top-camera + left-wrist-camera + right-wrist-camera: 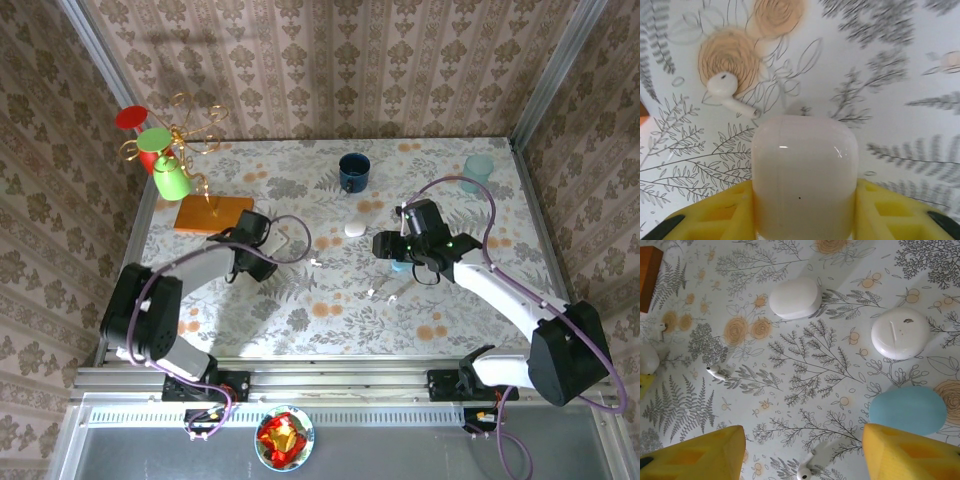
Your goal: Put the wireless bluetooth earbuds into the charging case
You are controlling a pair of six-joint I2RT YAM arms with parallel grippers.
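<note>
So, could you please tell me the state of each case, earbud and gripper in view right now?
left gripper: shut on held white case.
held white case: lid closed.
oval white case: closed.
round white case: closed.
blue case: closed.
earbud beside held case: loose, uncased.
short earbud: loose, uncased.
stemmed earbud: loose, uncased.
right gripper: open, empty.
</note>
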